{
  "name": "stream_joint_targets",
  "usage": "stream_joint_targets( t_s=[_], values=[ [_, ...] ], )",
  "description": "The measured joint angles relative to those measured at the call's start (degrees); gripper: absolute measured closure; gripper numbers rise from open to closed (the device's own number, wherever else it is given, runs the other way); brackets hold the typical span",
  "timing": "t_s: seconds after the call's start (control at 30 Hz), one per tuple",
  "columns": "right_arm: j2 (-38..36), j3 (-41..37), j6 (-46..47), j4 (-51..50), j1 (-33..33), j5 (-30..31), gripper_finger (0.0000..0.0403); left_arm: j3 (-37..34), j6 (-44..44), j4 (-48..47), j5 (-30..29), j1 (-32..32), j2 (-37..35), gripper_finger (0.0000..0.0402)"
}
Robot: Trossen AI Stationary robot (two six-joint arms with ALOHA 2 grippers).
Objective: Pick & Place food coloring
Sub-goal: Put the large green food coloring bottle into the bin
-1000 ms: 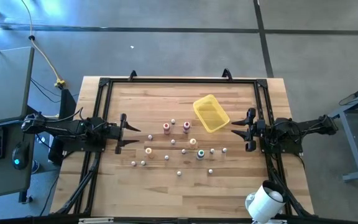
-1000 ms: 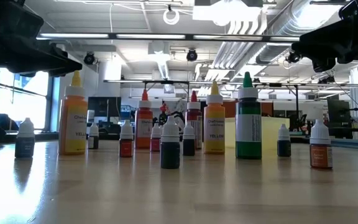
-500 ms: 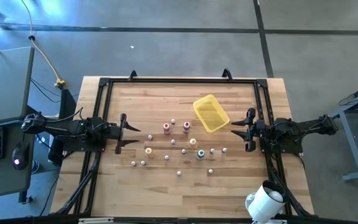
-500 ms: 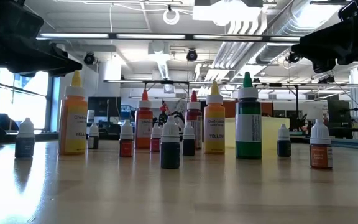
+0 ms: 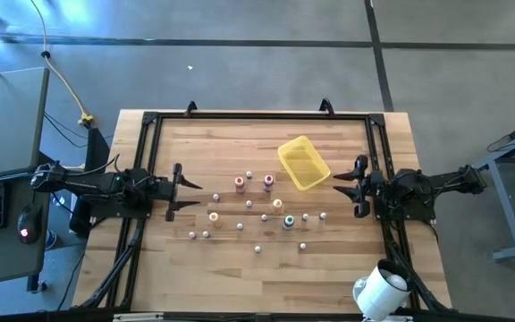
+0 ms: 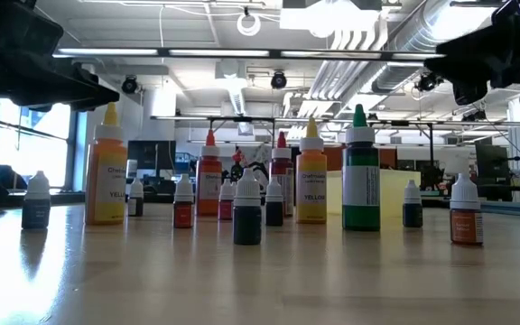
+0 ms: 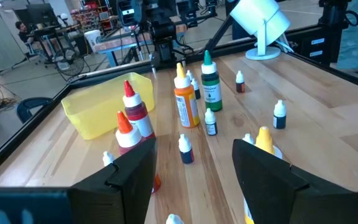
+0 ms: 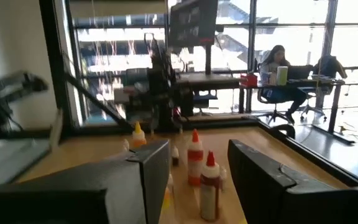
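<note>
Several small food coloring bottles (image 5: 264, 207) stand upright on their bases in the middle of the wooden table; taller ones show red, orange and green caps, e.g. the green-capped bottle (image 6: 361, 169) and an orange bottle (image 7: 186, 98). My left gripper (image 5: 182, 191) is open at the table's left side, above the surface, fingers pointing toward the bottles. My right gripper (image 5: 350, 187) is open at the table's right side, just right of the bottle group and near the yellow tray (image 5: 304, 163). Neither touches a bottle.
The yellow rectangular tray (image 7: 104, 106) sits on the table beyond the bottles, toward the far right. A black frame (image 5: 257, 114) runs along the table's edges. A white lamp-like object (image 5: 380, 291) stands at the near right corner. Bare wood lies near the near edge.
</note>
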Motion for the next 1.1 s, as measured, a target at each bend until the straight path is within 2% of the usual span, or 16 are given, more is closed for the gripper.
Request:
stream_joint_targets(
  t_s=[0.13, 0.2, 0.33, 0.53, 0.63, 0.7, 0.77, 0.87, 0.97, 1.1],
  values=[
    [0.0, 0.0, 6.9, 7.3, 0.0, 0.0, 0.0247, 0.0, 0.0, 0.0, 0.0, 0.0, 0.0, 0.0192],
    [0.0, 0.0, 7.3, 11.1, 0.0, 0.4, 0.0247, 0.0, 0.0, 0.0, 0.0, 0.0, 0.0, 0.0192],
    [0.0, 0.0, -2.1, 19.0, -0.1, 5.7, 0.0247, 0.0, 0.1, 0.1, 0.0, 0.0, 0.0, 0.0192],
    [0.0, 0.2, -15.4, 22.8, -0.1, 15.3, 0.0247, 0.0, 0.3, 2.7, -0.6, 0.0, 0.0, 0.0192],
    [0.0, 0.7, -16.2, 25.1, -0.2, 18.7, 0.0247, 0.0, -0.7, 2.8, -0.5, 0.0, 0.0, 0.0192],
    [0.1, 0.7, -13.4, 24.2, -0.2, 15.5, 0.0247, 0.0, -1.7, 2.7, -0.4, 0.0, 0.0, 0.0192],
    [1.2, 0.7, -11.4, 22.5, -0.2, 9.0, 0.0247, 0.0, -1.4, 3.1, -0.4, 0.0, 0.0, 0.0192],
    [4.8, 0.8, -8.1, 25.5, -0.1, 3.3, 0.0247, 0.0, -1.3, 4.7, -0.6, 0.0, 0.0, 0.0192],
    [11.1, 3.7, -5.6, 25.7, -0.1, 3.0, 0.0247, 0.0, -1.3, 7.4, -0.3, 0.0, 0.0, 0.0192],
    [25.4, 10.6, -1.4, 22.1, -0.1, 4.0, 0.0247, 0.0, -1.5, 8.7, 1.2, 0.0, 0.0, 0.0192]
  ],
)
